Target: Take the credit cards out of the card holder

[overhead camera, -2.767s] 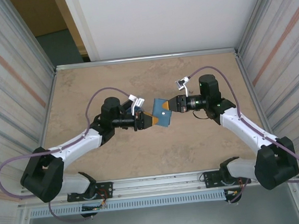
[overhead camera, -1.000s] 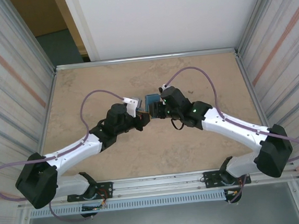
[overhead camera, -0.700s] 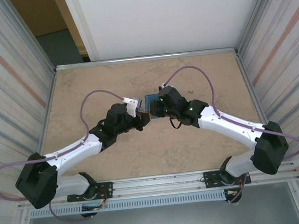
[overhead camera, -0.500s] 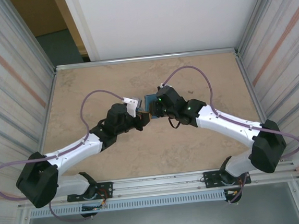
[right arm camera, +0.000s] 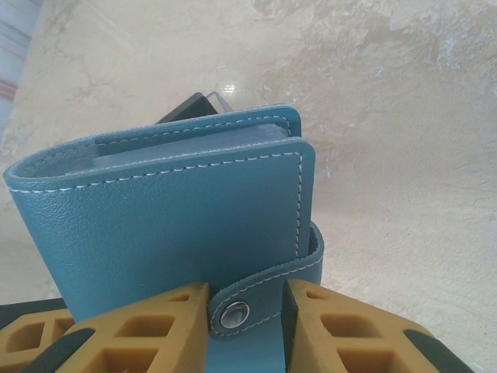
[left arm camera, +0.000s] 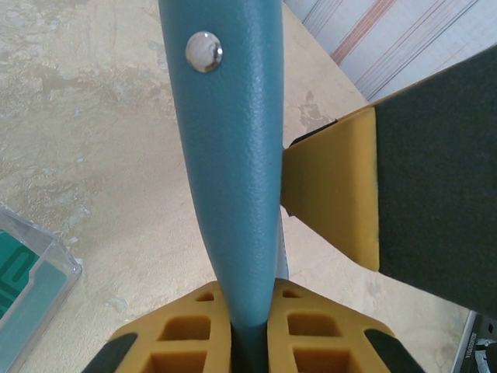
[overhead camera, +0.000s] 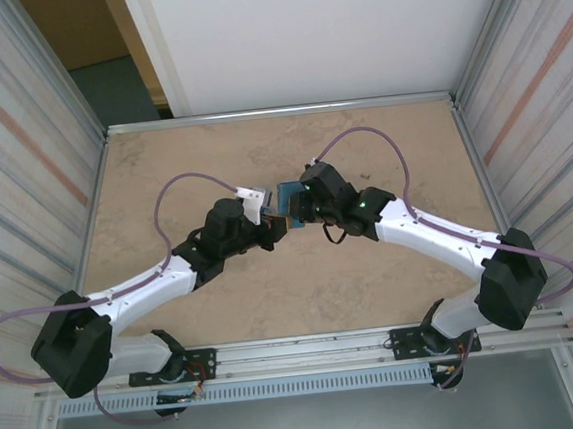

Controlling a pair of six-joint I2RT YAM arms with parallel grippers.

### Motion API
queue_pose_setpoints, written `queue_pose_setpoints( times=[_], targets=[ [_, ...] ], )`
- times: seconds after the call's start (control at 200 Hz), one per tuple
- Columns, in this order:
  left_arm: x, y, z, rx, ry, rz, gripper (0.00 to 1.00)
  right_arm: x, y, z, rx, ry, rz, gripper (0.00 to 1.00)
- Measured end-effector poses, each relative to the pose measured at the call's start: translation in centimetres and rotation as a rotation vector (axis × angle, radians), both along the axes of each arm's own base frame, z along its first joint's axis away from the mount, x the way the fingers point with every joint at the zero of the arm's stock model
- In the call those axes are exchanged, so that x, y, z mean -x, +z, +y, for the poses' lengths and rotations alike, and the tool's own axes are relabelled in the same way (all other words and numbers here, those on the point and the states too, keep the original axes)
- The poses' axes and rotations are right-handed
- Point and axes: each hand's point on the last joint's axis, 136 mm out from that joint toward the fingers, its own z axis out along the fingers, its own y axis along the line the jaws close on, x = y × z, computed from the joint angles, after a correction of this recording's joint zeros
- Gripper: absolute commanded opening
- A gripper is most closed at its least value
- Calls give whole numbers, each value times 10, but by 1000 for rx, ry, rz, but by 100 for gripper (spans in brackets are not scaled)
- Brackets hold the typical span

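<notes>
Where both arms meet near the tabletop's [overhead camera: 162,165] centre, left gripper [overhead camera: 274,228] is clamped on the wallet [overhead camera: 287,191], gripping one edge and holding it on edge. Right gripper [overhead camera: 296,210] straddles the wallet's strap [right arm camera: 256,291]. Its fingers [right arm camera: 155,326] sit close on either side of the snap [right arm camera: 231,315]; cannot tell whether they pinch it. Wallet folded shut, strap fastened. Clear sleeve with green card [left arm camera: 27,272] at lower left of left wrist view.

The card holder [right arm camera: 171,217] is cropped below, its contents mostly hidden.
</notes>
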Motion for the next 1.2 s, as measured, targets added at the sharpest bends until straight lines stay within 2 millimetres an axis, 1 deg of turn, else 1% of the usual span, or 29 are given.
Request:
queue_pose_setpoints(
  times=[0.185,0.361,0.692,0.822,0.992,1.203],
  targets=[
    [1,-1,0,-3,0,3,0,1,-2,2,-12,11,5,24],
    [0,-1,0,-4,2,2,0,1,0,4,-24,16,1,19],
    [-1,-2,1,-7,10,0,0,1,1,4,-30,19,-3,12],
    [-2,-2,2,-8,16,-2,0,1,1,3,-27,16,-5,10],
    [-3,-1,2,-6,19,-6,0,-1,-9,-8,15,-14,3,10],
    [-3,0,2,-2,17,-9,0,1,-13,-13,32,-23,10,11]
  ],
)
